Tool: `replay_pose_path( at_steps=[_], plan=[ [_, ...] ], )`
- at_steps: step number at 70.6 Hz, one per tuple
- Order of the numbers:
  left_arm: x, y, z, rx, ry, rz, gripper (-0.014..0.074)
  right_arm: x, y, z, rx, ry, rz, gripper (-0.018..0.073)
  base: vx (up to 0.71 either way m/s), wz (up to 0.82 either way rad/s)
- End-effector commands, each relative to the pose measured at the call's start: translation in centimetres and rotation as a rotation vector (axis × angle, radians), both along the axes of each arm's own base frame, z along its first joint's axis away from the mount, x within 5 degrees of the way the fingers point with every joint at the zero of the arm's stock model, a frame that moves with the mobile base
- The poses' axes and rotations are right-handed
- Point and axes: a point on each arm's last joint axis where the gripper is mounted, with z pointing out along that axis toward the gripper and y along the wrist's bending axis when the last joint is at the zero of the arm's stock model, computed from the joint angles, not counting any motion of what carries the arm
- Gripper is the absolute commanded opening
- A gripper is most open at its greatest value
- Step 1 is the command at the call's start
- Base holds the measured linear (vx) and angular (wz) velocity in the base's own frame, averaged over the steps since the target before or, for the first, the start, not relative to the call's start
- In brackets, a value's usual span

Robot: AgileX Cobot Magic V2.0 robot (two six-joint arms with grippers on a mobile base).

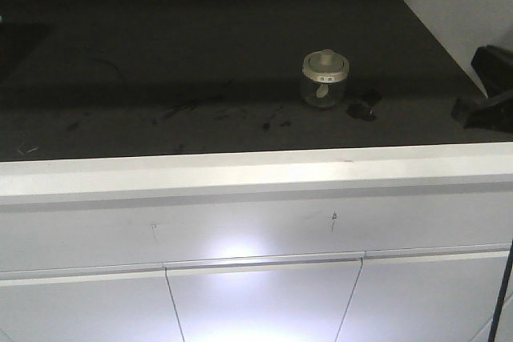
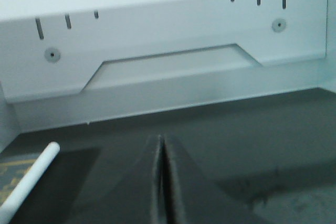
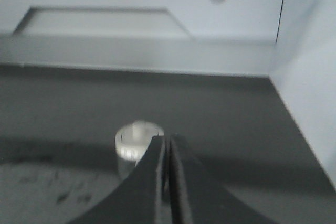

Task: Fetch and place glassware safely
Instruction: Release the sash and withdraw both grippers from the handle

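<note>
Right of centre in the front view, on the dark countertop (image 1: 200, 46): small squat glass jar (image 1: 325, 90), upright, closed by a cream lid (image 1: 325, 65) with central knob. Inside, something pale, too small to name. Just right of it, a small dark scrap (image 1: 365, 106); scratches and smudges further left on the surface. Below, white cabinet front (image 1: 240, 214) with bright glare. At lower centre of the right wrist view, right gripper (image 3: 167, 148), fingers pressed together, holding nothing, with the blurred jar partly hidden behind its tips. Likewise the left gripper (image 2: 160, 145): fully closed, empty, over dark surface before a white back panel (image 2: 168, 35) with slots; white rod (image 2: 29, 182) at lower left.
</note>
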Motion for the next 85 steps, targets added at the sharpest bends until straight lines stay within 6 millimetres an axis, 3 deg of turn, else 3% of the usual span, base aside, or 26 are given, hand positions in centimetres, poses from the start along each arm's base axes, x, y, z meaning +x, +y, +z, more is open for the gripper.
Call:
replay_pose_path(
  at_steps=[1,20,43,71,76,85],
  plan=[
    [-1.5,0.0,0.0,-0.002,-0.054,-0.002,-0.0007,-1.0,0.3,0.8,0.020,-0.071,0.036,-0.0001,0.00,0.00],
    [-5.7,0.2,-4.2,-0.003,0.059,0.005,-0.0007,-1.3,0.5,0.8,0.025,-0.095,0.061,-0.0001,0.00,0.00],
    [-9.4,0.4,-7.7,-0.003,0.105,0.010,-0.0007,-1.4,0.6,1.0,0.028,-0.107,0.072,-0.0001,0.00,0.00],
    [-9.8,0.4,-8.2,-0.005,0.096,0.011,-0.0007,-1.4,0.6,1.0,0.028,-0.106,0.072,0.0010,0.00,0.00],
    [-9.8,0.4,-8.2,-0.005,0.096,0.011,-0.0007,-1.4,0.8,0.9,0.028,-0.106,0.080,0.0040,0.00,0.00],
    [-9.8,0.4,-8.2,-0.005,0.096,0.011,-0.0007,-1.5,1.9,0.9,0.031,-0.103,0.129,0.0172,0.00,0.00]
  ],
)
